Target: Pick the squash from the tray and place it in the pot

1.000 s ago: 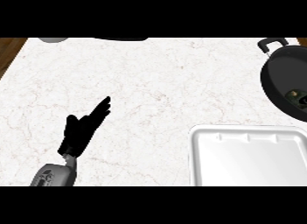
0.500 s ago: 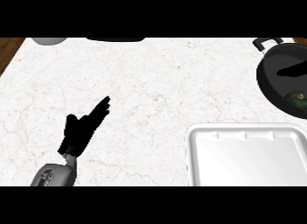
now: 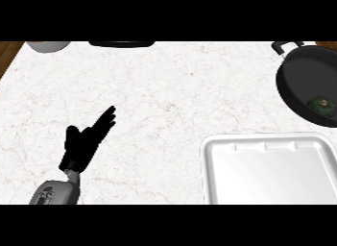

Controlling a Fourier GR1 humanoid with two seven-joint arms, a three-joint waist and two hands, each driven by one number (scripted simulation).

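A kitchen: marble counter (image 3: 171,86), black pot (image 3: 309,86), white tray (image 3: 270,144).

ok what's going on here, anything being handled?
Nothing is held. The squash lies inside the black pot at the counter's right edge, and the white tray in front of it holds nothing. The left hand rests open over the marble counter, fingers straight. The right hand is out of view.
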